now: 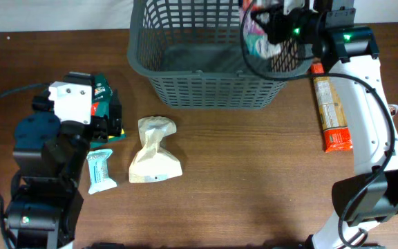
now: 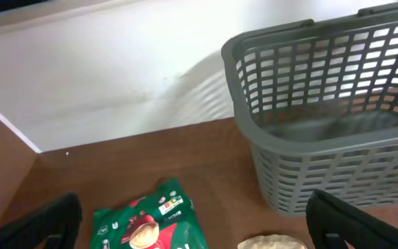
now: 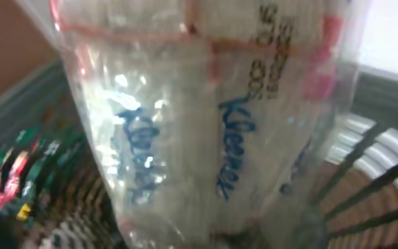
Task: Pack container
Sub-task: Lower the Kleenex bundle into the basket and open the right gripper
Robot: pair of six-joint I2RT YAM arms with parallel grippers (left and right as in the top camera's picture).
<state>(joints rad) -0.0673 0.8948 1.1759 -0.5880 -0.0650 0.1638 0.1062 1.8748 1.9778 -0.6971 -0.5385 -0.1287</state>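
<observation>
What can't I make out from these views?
Overhead: right gripper covers the far right corner of the container.
Right wrist: tissue pack fills the frame, hiding that gripper's fingers and most of the container floor.
Right wrist: colourful blur lower left, unidentifiable.
Left wrist: green packet cut off by the bottom edge.

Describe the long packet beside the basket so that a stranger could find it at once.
Start at the dark grey basket at the back. Just off its right side lies a long snack packet. It alone is slim, tan with an orange-red near end.
</observation>
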